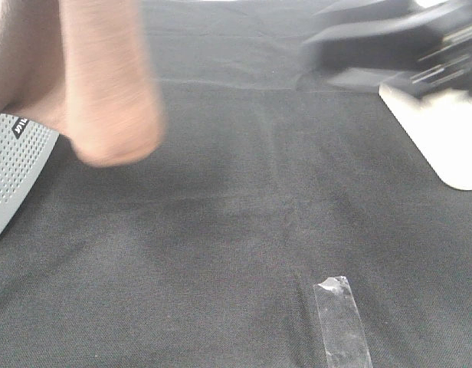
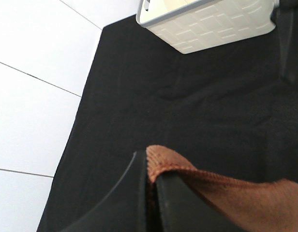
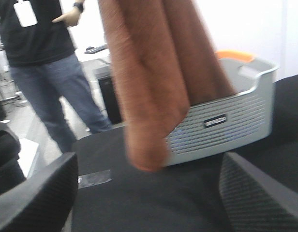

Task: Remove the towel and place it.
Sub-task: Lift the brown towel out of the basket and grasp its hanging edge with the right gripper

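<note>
The light-brown towel (image 1: 106,77) hangs in folds over the far left of the table, blurred, its lower end just above the black cloth. My left gripper (image 2: 151,186) is shut on an upper hemmed edge of the towel (image 2: 226,193); the gripper itself is above the exterior high view. In the right wrist view the towel (image 3: 149,82) hangs in front of a grey basket (image 3: 226,121). My right gripper (image 3: 149,193) faces it from a distance, open, with nothing between its fingers (image 3: 37,193). The right arm (image 1: 389,38) shows as a dark blur at the far right.
The grey perforated basket (image 1: 14,161) stands at the table's left edge, just beside the towel. A white box (image 1: 443,138) sits at the right. A strip of clear tape (image 1: 343,322) lies near the front. A person (image 3: 42,63) stands beyond the table.
</note>
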